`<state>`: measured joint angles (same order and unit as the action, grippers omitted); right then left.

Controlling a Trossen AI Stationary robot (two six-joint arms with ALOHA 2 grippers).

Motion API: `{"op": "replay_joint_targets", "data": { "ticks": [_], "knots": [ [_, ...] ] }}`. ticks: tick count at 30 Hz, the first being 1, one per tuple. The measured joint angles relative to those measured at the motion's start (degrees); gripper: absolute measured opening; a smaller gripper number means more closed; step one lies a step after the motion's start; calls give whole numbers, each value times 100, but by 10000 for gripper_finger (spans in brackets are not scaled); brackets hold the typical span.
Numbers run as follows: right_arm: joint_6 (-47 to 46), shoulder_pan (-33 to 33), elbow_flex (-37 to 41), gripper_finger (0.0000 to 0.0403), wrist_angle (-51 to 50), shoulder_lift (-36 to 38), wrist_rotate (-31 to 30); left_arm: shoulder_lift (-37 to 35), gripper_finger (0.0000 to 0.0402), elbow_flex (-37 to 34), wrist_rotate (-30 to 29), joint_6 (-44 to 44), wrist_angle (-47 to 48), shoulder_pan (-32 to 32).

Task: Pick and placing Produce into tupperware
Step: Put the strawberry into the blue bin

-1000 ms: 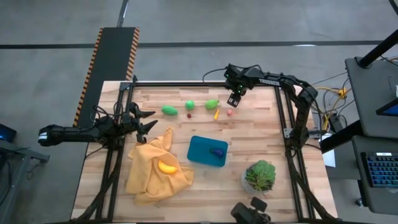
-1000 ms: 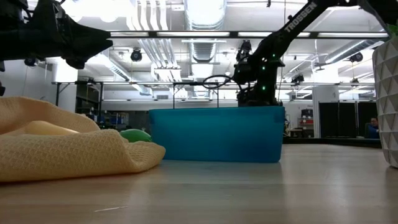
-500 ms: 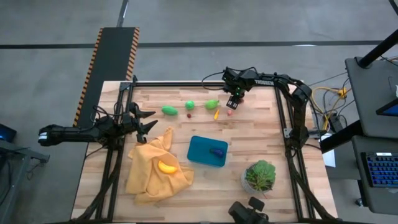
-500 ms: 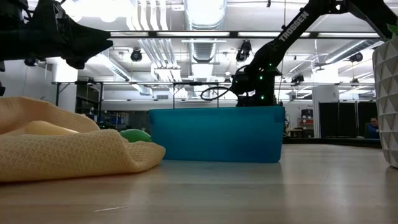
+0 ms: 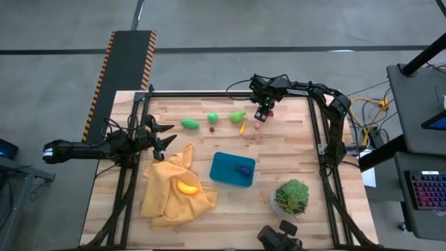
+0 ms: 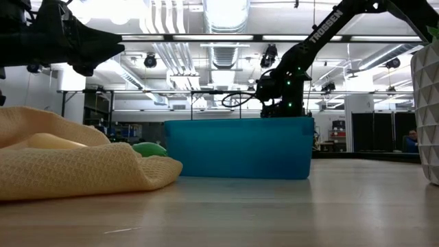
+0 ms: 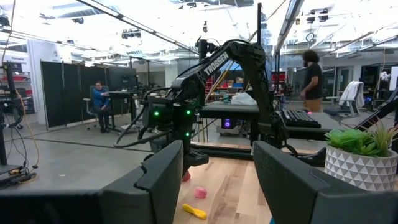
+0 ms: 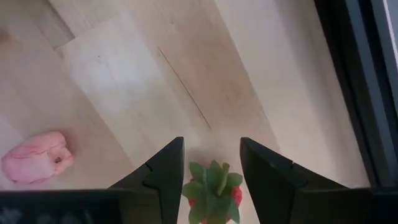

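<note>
- High view: the right gripper point(image 5: 265, 111) hangs over the far row of produce, above a small red piece point(image 5: 270, 113) and beside the pink piece point(image 5: 257, 126). An orange piece point(image 5: 242, 127), three green pieces point(image 5: 237, 116) and another tiny red one sit further left in that row. The tupperware point(image 5: 233, 169) lies mid-table with a purple piece point(image 5: 243, 169) already inside. A yellow piece point(image 5: 186, 187) rests on the mustard cloth point(image 5: 174, 189). The left gripper point(image 5: 164, 136) waits at the table's left edge, fingers spread.
- Low view: the tupperware's wall point(image 6: 239, 147) fills the centre, with the right arm behind it. "TROSSEN" reads along that arm's link.
- Left wrist view: the left fingers point(image 7: 161, 177) stand apart and empty. "TROSSEN" shows again on the right arm across the table.
- Right wrist view: the right fingers point(image 8: 166, 169) are apart, straddling a red piece with a green leafy cap point(image 8: 212, 185), not yet clamped. Judged from this, descend straight, keep it centred between the pads, close on the body rather than the leaves, then lift clear before carrying it to the tupperware.
</note>
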<state>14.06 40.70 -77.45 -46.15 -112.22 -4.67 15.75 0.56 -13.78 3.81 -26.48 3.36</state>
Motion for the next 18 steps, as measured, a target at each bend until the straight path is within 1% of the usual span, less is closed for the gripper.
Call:
{"op": "replay_joint_targets", "data": {
  "ticks": [5, 18],
  "knots": [
    [16, 30, 0, 148, -9, 0, -276, 0, 183, 1, 0, 2, 0, 2],
    [6, 61, 26, 148, -37, 2, -290, 0, 183, 0, 0, 4, 2, 0]
  ]
}}
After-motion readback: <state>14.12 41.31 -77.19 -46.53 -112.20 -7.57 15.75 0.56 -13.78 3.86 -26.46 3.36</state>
